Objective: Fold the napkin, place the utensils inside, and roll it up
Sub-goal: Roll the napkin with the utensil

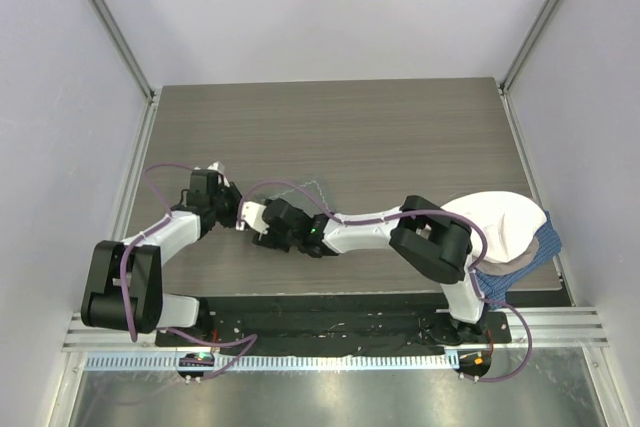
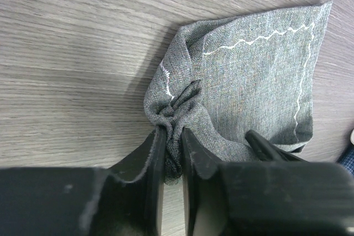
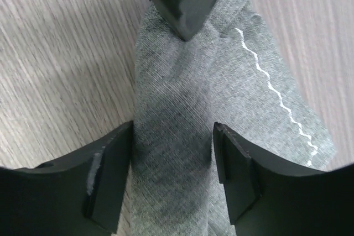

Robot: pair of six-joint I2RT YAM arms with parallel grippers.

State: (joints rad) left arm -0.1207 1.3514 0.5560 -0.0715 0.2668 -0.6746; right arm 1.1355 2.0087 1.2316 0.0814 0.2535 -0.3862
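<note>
Napkin lies partly spread out on the counter, with a raised fold along one edge running straight away from your right pincer, whose open jaws sit on both sides of it, while your left pincer grips the fold's bunched far end.

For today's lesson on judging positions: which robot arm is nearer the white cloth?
Right. The right arm bends beside the white cloth at the right edge of the table; the left arm is over its left side.

White arms, black joints (purple cables) — scuffed black end effector fingers.
</note>
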